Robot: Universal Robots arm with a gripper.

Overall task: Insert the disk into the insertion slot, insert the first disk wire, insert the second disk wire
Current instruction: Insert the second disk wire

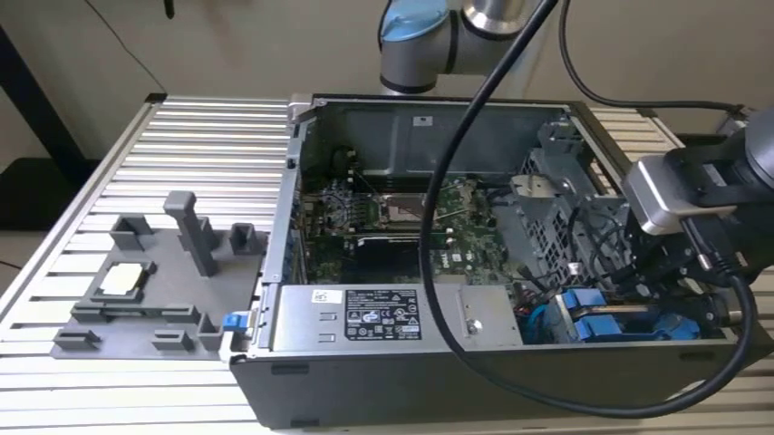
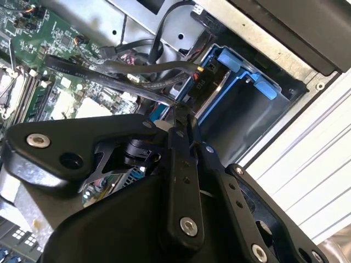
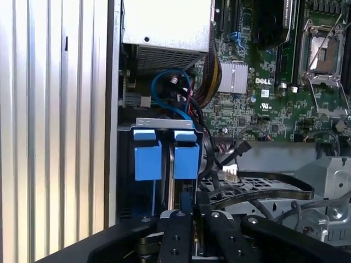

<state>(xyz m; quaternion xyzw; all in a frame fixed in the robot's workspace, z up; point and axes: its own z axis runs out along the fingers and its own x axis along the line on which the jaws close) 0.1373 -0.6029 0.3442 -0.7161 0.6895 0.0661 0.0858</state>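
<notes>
Black gripper [image 3: 192,219], fingers pressed together on a thin black wire [image 3: 263,193] beside the blue-railed insertion slot [image 3: 164,159]; connector may misalign and jam.

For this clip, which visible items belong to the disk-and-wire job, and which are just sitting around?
Part of the job:
- gripper, down at the drive bay
- insertion slot with blue rails
- black wires by the bay

Just lying about:
- grey fixture tray on the table
- power-supply box
- motherboard

Illegible print on the white label [image 1: 383,323]
</notes>
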